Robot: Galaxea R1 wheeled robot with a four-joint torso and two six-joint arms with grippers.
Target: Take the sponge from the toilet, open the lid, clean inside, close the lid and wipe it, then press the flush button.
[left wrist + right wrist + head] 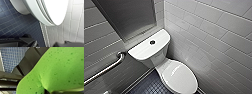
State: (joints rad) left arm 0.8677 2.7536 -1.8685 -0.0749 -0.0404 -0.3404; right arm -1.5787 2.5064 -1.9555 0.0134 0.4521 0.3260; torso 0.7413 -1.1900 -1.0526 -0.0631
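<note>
- The sponge (60, 68) is bright lime green and speckled with small darker pores. It bulges close against the right wrist camera, with a deep crease near one edge.
- The right gripper (46, 91) has its fingers closed on the sponge, pinching it at that crease.
- Past the sponge are dark parts of the robot and a floor (11, 58) of small blue-grey tiles.
- From the head camera, the toilet (159, 58) is white and glossy, set in a corner of white wall tiles (214, 37).
- The lid (181, 76) is a smooth white oval, lying shut over the bowl.
- The flush button (152, 42) is a small dark circle in the middle of the flat cistern (142, 50) top.
- The left wrist camera looks at the lid's edge and the bowl from the side, above the dark floor.
- Whether the left gripper (47, 45) is open or closed cannot be told.
- A metal grab bar (109, 67) slants along the left wall, below a grey panel (126, 17).
</note>
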